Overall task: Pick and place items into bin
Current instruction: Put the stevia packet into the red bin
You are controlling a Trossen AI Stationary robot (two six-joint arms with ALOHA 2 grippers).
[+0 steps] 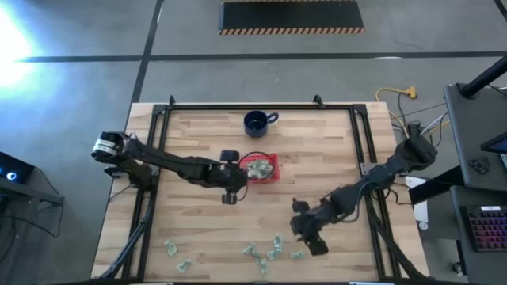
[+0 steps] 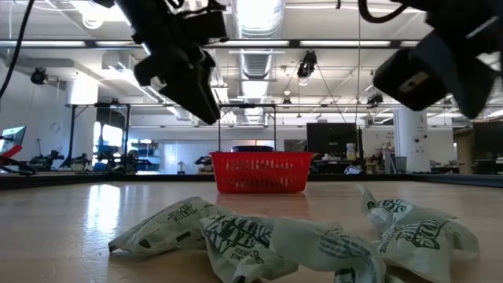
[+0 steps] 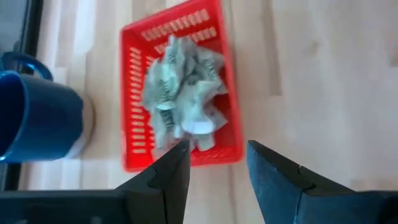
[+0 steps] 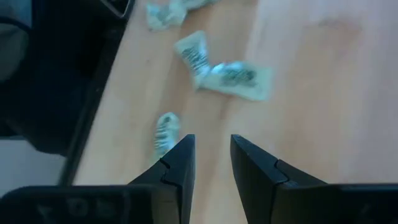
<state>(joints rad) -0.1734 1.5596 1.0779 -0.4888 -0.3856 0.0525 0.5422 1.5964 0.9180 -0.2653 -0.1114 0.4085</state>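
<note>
Presently on my tabletop (image 1: 333, 166): one red bin (image 1: 272, 176) near the middle, already carrying a heap of the pale green wrappers (image 3: 180, 87), with a dark blue mug (image 1: 256, 122) standing apart on its far side. My left pincer (image 3: 214, 165) hangs at the bin's near edge, fingers apart and nothing between them, so I judge its wrapper delivered; that arm only needs to lift straight up clear of the rim before swinging off for another. My right pincer (image 4: 210, 163) sits over the near-right part of the tabletop, fingers spread a little and empty, pointed toward the loose stock: one small wrapper (image 4: 165, 130) just ahead of its fingers beside the dark frame edge, and a larger pair (image 4: 225, 67) lying touching a bit farther on. More wrappers (image 1: 265, 252) are strewn along the near edge, with two more (image 1: 176, 255) off to the near left. The step in hand, as I read it, is the right arm's pick. I would take the single small piece first, since it lies alone; open the fingers wider before descending, straddle the crumple across its narrow side, and press down to the wood so the thin film is not skimmed. The nearby frame rail is the risk; I would approach from the open wood side.
</note>
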